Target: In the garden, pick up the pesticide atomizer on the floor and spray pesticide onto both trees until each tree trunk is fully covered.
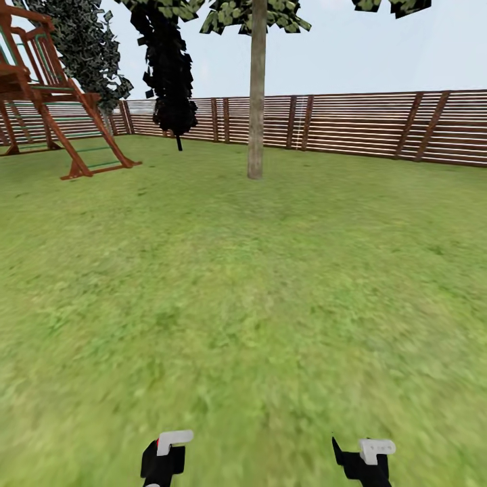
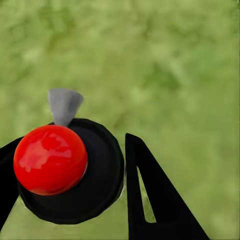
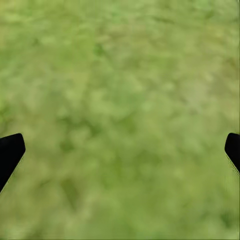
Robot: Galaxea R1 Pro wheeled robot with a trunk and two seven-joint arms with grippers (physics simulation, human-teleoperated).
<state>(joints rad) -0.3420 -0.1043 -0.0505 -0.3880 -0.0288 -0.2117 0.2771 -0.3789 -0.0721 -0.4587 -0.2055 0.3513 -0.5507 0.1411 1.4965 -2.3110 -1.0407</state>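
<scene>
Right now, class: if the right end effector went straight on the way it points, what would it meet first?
Probably the lawn: between its spread fingertips nothing but blurry grass lies ahead; depth is unclear.

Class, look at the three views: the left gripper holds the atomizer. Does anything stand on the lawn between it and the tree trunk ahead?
Nothing visible does. Open grass runs from the atomizer in the left gripper to the tree trunk. The wooden play frame stands off to the left.
</scene>
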